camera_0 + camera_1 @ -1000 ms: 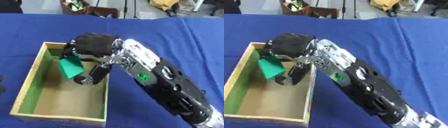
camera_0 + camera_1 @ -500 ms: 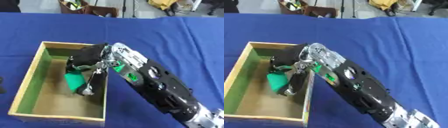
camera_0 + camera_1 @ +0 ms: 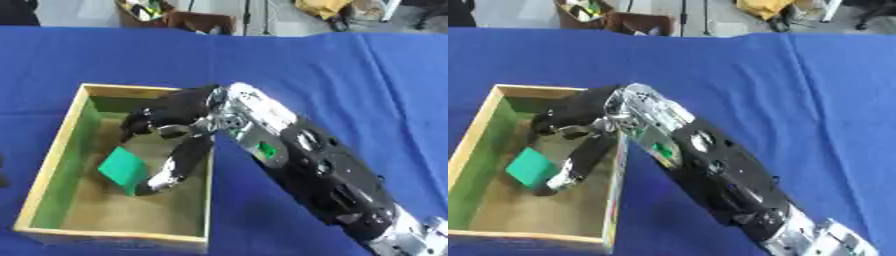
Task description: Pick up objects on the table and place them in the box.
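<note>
Right robot hand (image 3: 171,127) reached down into wooden box (image 3: 57,150), fingers relaxed and spread, nothing grasped. Green block (image 3: 122,169) seen lying on box floor, just beside lowest fingertip; contact cannot be told. Placement judged done for this block. No other objects seen on blue bench (image 3: 350,90). Left robot hand not shown.

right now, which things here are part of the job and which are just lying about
Part of the job:
- green block, lying inside the box
- wooden box
- right robot hand, reaching into the box, a finger beside the block

Just lying about:
- blue tablecloth
- clutter on the floor beyond the table
</note>
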